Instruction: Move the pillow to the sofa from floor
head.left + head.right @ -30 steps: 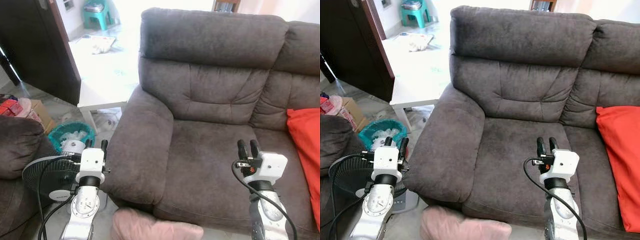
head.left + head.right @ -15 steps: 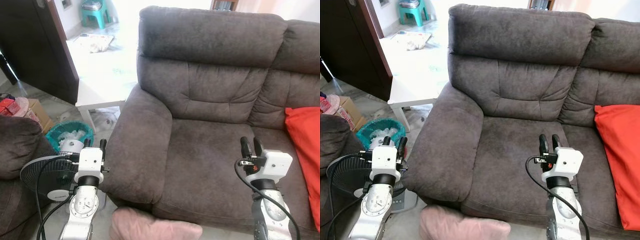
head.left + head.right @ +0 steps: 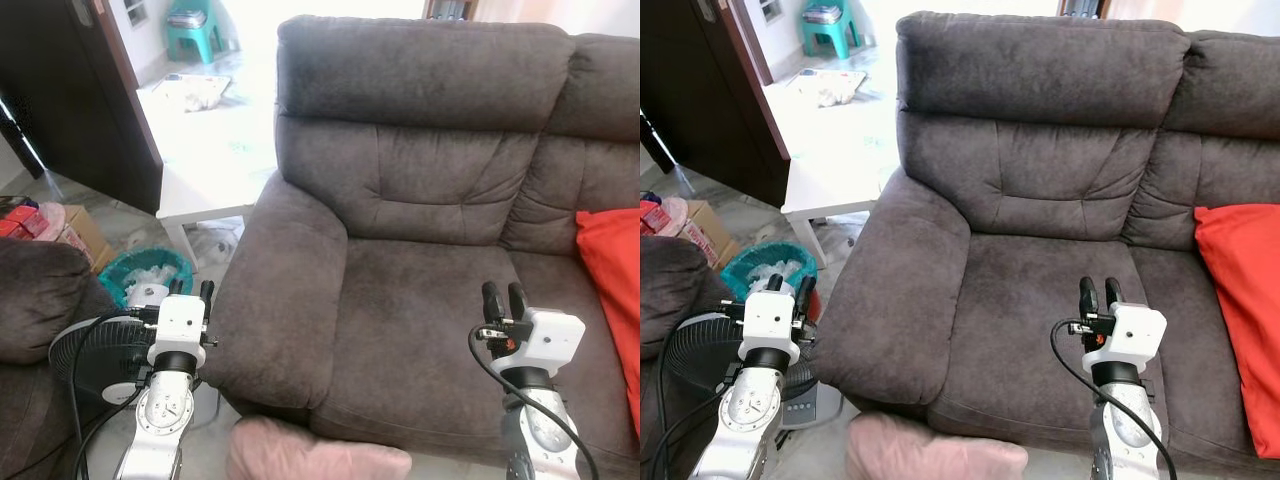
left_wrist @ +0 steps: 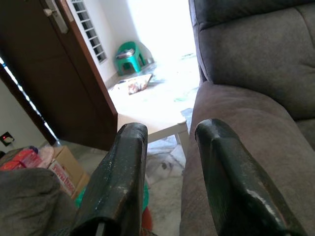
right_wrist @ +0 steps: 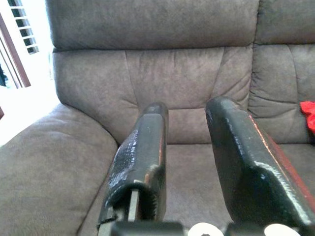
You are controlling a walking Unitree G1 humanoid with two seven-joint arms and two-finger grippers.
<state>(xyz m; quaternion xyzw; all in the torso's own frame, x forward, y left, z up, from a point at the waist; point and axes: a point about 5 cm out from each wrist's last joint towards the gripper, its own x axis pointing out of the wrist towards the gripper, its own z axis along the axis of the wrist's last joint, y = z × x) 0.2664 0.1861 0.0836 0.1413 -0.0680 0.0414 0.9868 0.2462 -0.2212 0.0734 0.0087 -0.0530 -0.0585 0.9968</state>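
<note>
Now, working from your left: a fan point(image 3: 85, 350) stands on the floor point(image 3: 215, 455) with a teal bin point(image 3: 140, 270) behind it and a white bench point(image 3: 200, 195) further back. Your left gripper point(image 3: 189, 289) hovers beside the sofa point(image 3: 420, 200) armrest, jaws spread with nothing between them; the left wrist view shows clear air between its fingers point(image 4: 118, 177). Below and between your arms, the pink pillow point(image 3: 315, 455) lies on the floor, pressed against the sofa's front edge, at the very bottom of both eye views. Your right gripper point(image 3: 503, 298) hangs over the seat cushion, jaws likewise spread and empty. At far right a red cushion point(image 3: 610, 300) rests on the next seat.

Compared with a second ago, almost nothing has changed: the whole picture has drifted slightly, which is your head camera moving, and both arms keep the same raised pose. The pillow lies where it lay. So the task is not started in earnest; neither gripper is near the pillow. You likely need to bend or step back so the pillow comes fully into sight, then lower both arms to it. The seat ahead is free to receive it.
</note>
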